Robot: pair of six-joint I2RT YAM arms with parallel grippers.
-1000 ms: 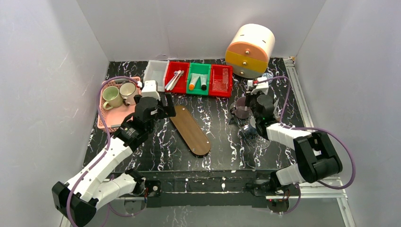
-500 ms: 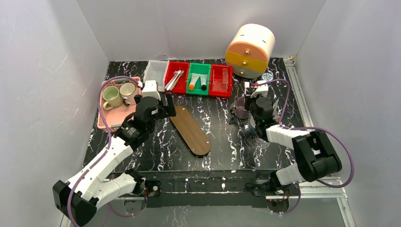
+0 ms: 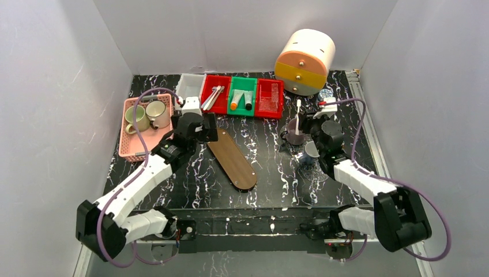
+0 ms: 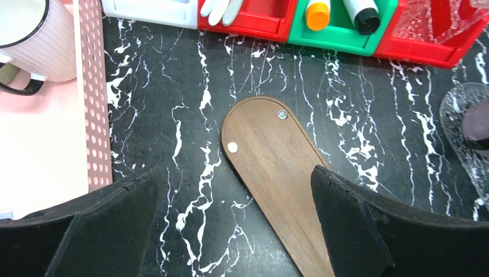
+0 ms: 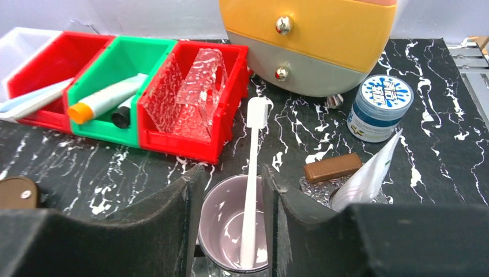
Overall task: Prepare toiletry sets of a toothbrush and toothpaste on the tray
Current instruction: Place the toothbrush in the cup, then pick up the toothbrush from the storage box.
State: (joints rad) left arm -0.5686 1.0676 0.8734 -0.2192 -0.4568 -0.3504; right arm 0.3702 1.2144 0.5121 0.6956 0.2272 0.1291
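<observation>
R claw let go, now open | toothbrush stands in cup | L claw open, moved down

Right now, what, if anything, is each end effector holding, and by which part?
Nothing. The left end effector is open; the right end effector stands open around the slim white toothbrush in the mauve cup.

Robot lab booth: white walls, marbled tabletop.

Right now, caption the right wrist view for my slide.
Right gripper open, toothbrush standing in the cup between its fingers.
</observation>
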